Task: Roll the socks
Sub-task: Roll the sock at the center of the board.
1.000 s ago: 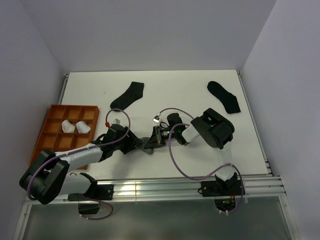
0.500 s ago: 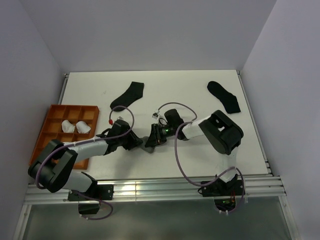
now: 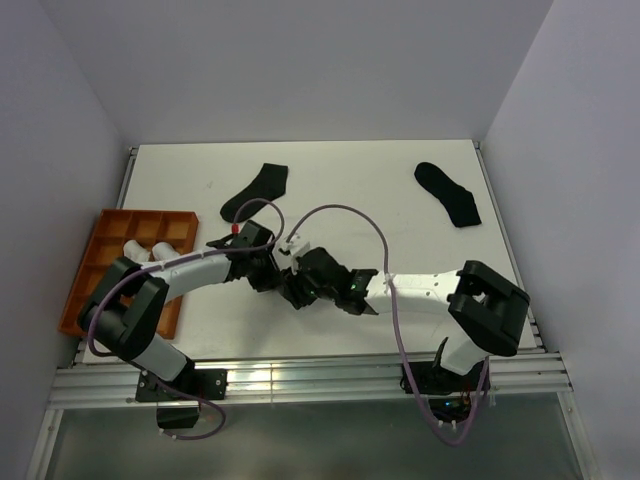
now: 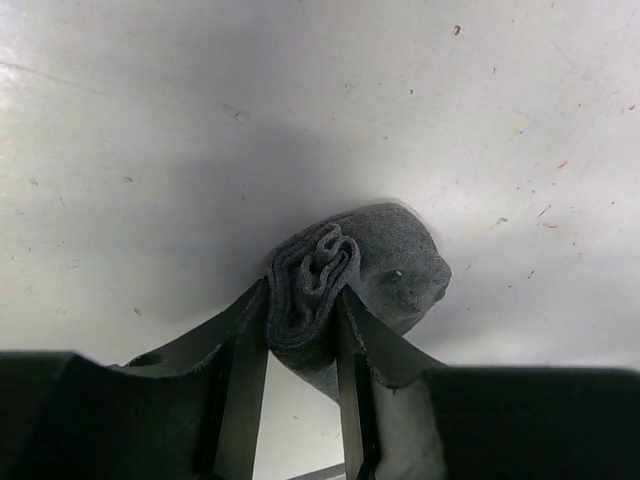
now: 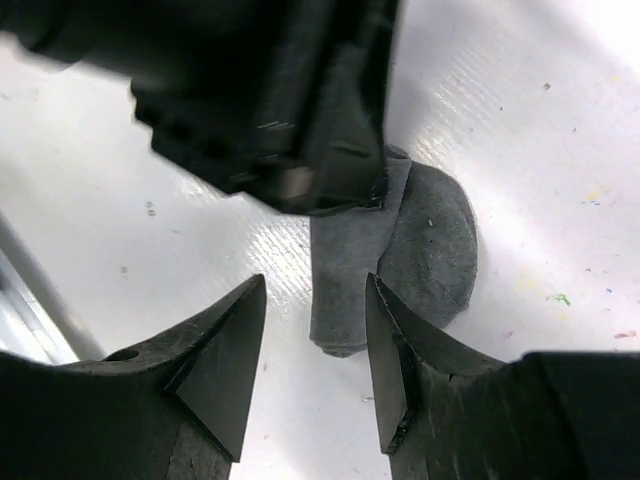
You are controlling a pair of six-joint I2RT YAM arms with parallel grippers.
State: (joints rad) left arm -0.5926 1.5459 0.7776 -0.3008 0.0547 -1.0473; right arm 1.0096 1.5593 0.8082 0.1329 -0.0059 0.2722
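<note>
Grey sock (image 4: 385, 270) is a rolled bundle at the near middle of the table (image 3: 400, 230), my left gripper (image 4: 303, 297) clamped on it, my right gripper (image 5: 313, 290) half open beside it. Two white rolls (image 3: 150, 251) sit in the tray (image 3: 88, 275); two dark socks (image 3: 256, 190) lie flat, unrolled

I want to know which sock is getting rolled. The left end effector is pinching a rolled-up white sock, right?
Not quite. The left end effector is pinching a small soft rolled-up sock, but that sock is grey, not white. The left wrist view shows its grey folds squeezed between the two black fingers.
</note>
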